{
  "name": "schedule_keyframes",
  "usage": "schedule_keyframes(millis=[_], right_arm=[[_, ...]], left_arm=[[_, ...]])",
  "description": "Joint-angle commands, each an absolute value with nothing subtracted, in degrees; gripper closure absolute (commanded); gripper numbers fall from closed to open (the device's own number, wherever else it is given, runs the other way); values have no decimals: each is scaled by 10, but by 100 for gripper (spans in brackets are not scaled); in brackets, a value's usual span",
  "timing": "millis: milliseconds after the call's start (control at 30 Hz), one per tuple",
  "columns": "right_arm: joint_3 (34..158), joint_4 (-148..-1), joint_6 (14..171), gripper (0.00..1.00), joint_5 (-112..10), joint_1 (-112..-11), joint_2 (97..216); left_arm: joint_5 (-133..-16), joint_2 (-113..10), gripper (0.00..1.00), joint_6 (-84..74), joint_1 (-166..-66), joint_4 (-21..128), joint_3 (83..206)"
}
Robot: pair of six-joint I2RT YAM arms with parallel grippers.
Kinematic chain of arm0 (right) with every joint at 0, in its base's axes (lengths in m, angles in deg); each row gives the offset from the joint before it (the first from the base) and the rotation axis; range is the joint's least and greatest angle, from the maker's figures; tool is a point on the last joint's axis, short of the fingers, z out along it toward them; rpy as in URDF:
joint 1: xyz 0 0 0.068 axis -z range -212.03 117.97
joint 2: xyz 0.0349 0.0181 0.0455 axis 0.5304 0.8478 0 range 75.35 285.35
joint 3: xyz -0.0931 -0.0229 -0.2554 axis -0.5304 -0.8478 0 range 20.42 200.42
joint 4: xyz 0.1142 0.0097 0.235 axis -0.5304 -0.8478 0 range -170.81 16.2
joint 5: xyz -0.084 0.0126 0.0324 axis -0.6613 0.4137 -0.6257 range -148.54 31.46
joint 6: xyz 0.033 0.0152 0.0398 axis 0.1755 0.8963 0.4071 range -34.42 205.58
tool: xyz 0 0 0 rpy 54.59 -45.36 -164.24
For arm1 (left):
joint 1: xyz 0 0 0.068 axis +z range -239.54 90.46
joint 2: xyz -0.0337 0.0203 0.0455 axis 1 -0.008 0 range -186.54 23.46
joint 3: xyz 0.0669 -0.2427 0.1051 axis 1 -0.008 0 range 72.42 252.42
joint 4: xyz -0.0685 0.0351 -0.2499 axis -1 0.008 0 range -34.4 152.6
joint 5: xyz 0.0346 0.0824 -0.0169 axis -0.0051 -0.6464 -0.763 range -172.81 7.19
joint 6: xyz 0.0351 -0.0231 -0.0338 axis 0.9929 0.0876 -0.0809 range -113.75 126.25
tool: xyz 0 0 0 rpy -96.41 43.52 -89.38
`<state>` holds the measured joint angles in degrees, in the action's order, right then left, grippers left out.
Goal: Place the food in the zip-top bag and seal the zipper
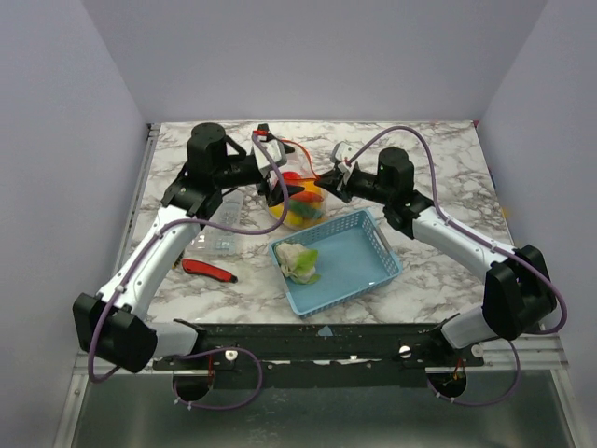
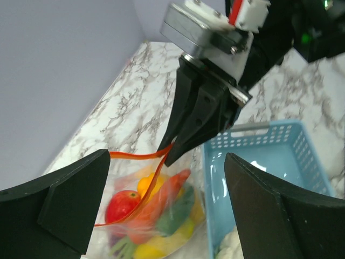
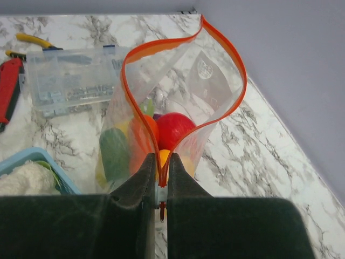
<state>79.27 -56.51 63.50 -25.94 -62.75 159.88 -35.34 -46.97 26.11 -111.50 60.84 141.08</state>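
1. Zip-top bag (image 1: 300, 198) stood upright at the centre of the top view, between the two grippers and just above the blue basket (image 1: 359, 257).
2. Food (image 3: 173, 128): red, orange, yellow and green pieces lay inside the bag. One white-and-green piece (image 1: 298, 263) sat in the basket's left corner, outside the bag.
3. Zipper (image 3: 135, 59): the strip gaped in a wide loop across the upper half of the right wrist view. It was not sealed.
4. Right gripper (image 3: 160, 178): jaws were closed tight and pinched the zipper at one end of the mouth, bottom centre of its own view.
5. Left gripper (image 1: 273, 189): fingers were spread wide with nothing between them, beside the bag's left side in the top view.
6. Judgement: loading was done. What remained was pressing the zipper shut along its whole length.
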Motion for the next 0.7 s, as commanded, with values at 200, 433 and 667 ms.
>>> schedule_keyframes(millis=[200, 433, 667], right_arm=[[807, -644, 594, 100, -206, -629, 1586], [816, -650, 595, 100, -201, -629, 1586], [816, -649, 603, 100, -195, -629, 1578]], left_arm=[[-179, -658, 9, 542, -1113, 894, 1635], [-204, -729, 13, 607, -1127, 1008, 1685], [-253, -736, 22, 604, -1127, 958, 1635]])
